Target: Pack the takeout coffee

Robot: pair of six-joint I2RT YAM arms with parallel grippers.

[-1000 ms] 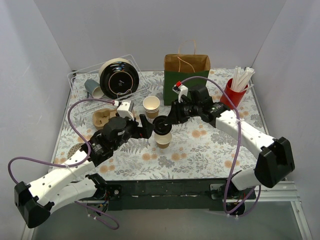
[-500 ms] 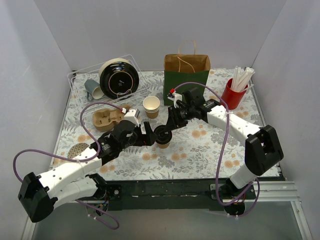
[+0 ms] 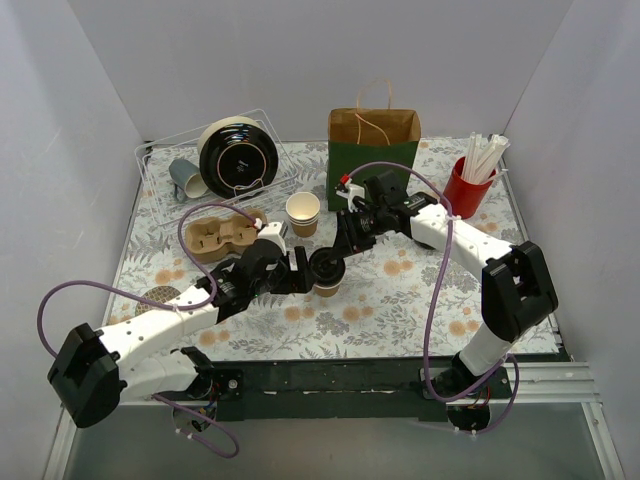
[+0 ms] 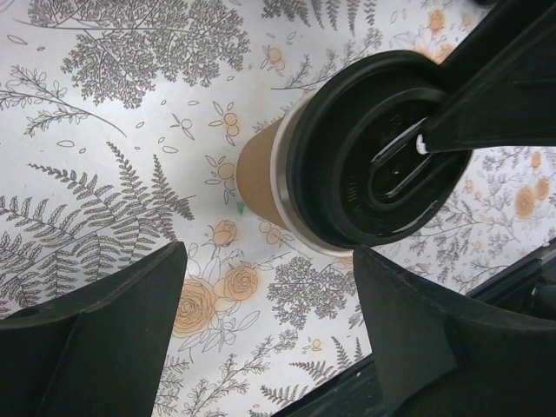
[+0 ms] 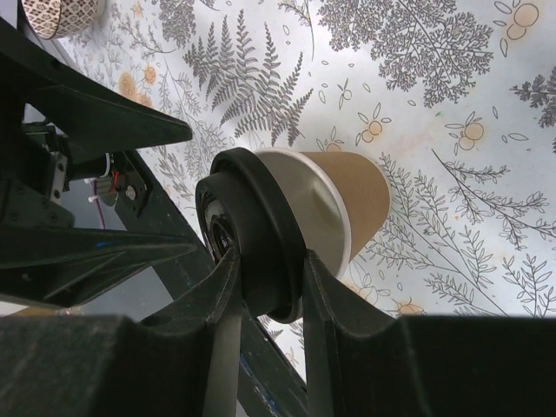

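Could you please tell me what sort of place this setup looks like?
Probably a mock café takeout counter, staged inside a white-walled test booth. The signs are a lidded coffee cup, a paper bag and a red cup of straws.

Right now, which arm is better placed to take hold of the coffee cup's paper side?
Left, probably. The left gripper is open and faces the takeout coffee at its tan wall, not touching it. The right gripper is shut on the rim of the black lid, so it is occupied.
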